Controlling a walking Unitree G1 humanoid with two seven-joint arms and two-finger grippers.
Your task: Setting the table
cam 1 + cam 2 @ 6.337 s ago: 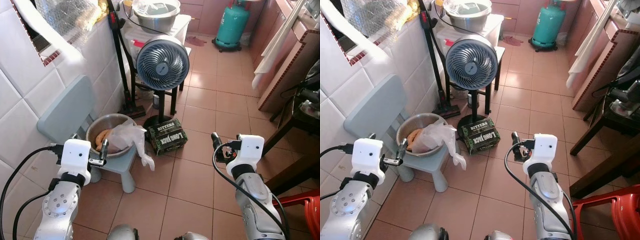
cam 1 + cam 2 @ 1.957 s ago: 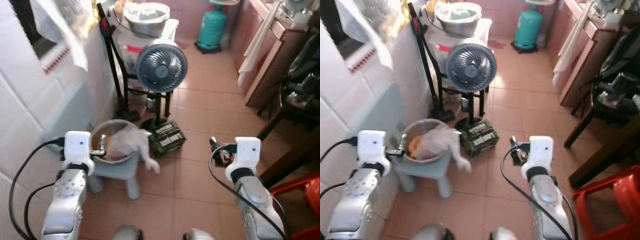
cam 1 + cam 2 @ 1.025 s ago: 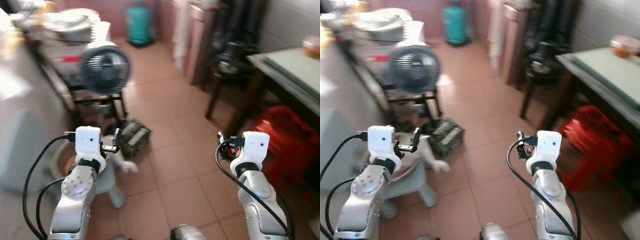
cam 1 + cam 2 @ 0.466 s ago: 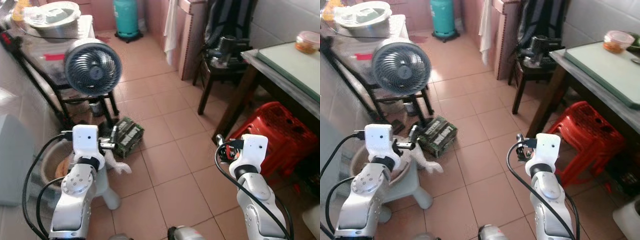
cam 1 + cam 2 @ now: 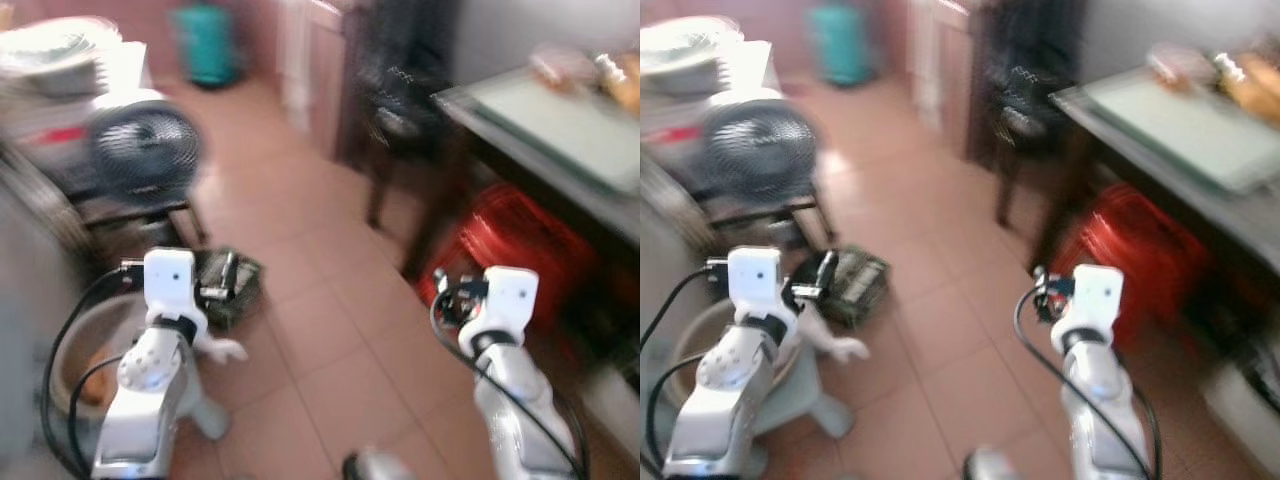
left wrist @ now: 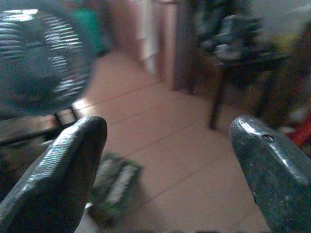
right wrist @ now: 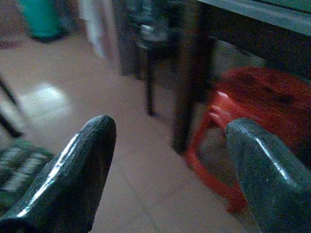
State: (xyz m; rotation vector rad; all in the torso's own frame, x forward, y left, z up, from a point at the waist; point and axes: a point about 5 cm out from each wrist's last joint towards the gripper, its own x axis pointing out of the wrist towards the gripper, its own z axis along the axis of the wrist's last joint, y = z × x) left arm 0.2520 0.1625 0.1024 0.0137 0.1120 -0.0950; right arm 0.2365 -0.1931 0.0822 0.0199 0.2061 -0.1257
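Note:
A dark table (image 5: 1110, 128) stands at the right, with a pale green mat (image 5: 1180, 120) on top. Blurred items lie at its far end: a small container (image 5: 1175, 62) and something orange (image 5: 1252, 88). My left gripper (image 5: 228, 272) is held out low over the floor, open with nothing between its fingers (image 6: 63, 170). My right gripper (image 5: 441, 292) is held out at the same height, short of the table, also open and empty; its fingers (image 7: 77, 170) frame the table leg and a red stool (image 7: 252, 107).
The red plastic stool (image 5: 1130, 250) sits under the table. A dark chair with a black bag (image 5: 1030, 90) stands behind it. A floor fan (image 5: 755, 140), a green box (image 5: 855, 280) and a metal bowl on a low stool (image 5: 80, 350) are at my left. Tiled floor lies ahead.
The whole picture has swung right and blurred, so the camera is turning. The table and red stool now sit nearer the middle. Both arms keep the same pose, open.

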